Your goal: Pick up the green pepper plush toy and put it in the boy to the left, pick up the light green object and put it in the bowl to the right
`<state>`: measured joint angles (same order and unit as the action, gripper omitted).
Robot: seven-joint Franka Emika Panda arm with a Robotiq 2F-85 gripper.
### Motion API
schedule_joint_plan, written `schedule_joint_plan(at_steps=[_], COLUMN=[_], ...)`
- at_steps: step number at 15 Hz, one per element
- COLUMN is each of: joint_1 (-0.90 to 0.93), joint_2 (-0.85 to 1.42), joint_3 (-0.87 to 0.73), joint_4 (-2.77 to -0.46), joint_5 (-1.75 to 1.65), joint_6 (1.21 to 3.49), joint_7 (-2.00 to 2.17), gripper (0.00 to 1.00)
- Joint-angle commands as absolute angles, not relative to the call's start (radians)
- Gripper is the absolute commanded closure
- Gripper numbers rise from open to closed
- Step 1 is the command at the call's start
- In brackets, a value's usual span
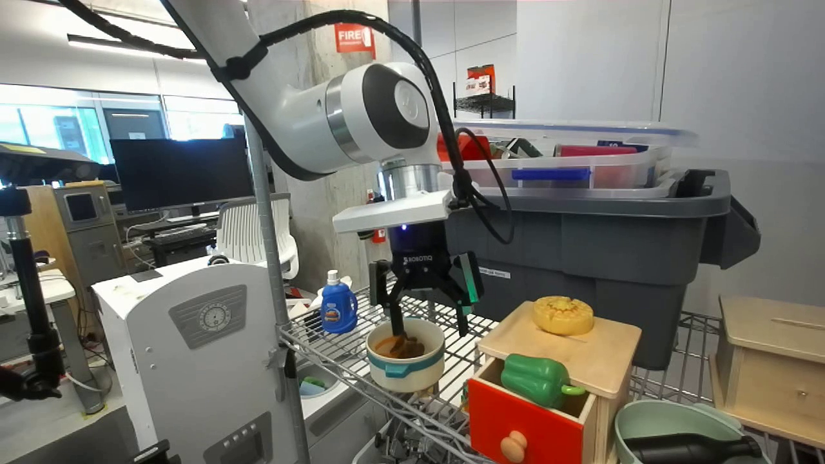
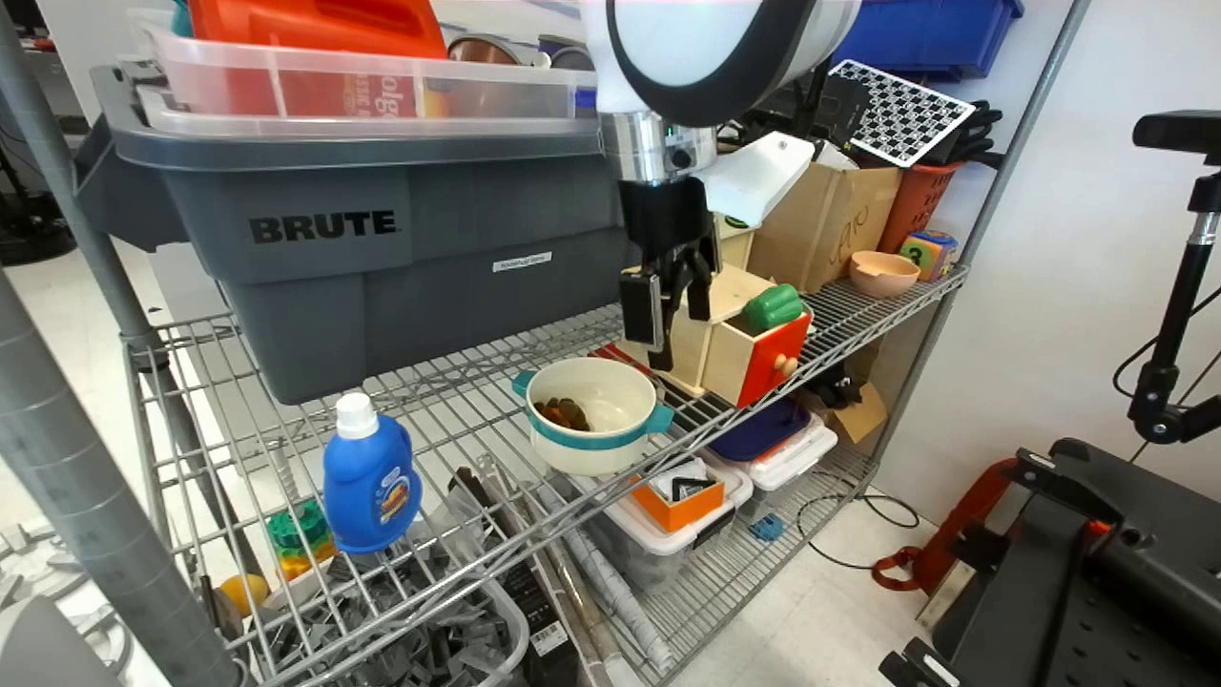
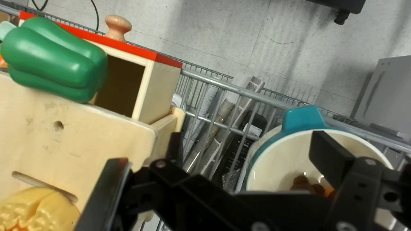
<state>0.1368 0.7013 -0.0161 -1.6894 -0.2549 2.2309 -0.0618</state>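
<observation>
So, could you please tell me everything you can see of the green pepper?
The pepper is smooth, glossy green, with rounded lobes, grooves between them and a lighter green stem; it looks like moulded plastic. It lies on its side in the open, red-fronted drawer, bulging above the rim, its stem pointing away from the gripper, which does not touch it. Its underside is hidden, so exactly where it touches the drawer cannot be told.

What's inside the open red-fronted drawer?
A green pepper sits in the drawer, poking above its front. In the wrist view, shadowed space shows beside it; whatever lies under the pepper is covered.
</observation>
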Motion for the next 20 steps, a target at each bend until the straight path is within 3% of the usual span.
schedule_joint_plan(at_steps=[1, 20], joint_1=[0.144, 0.086], joint_2=[0.615, 0.475], joint_3=[-0.025, -0.055], joint_4=[-1.785, -1.939], joint_5=[-0.285, -0.275], joint_6=[2.278, 2.414], joint_7=[-0.021, 0.038], gripper=[0.0, 0.0])
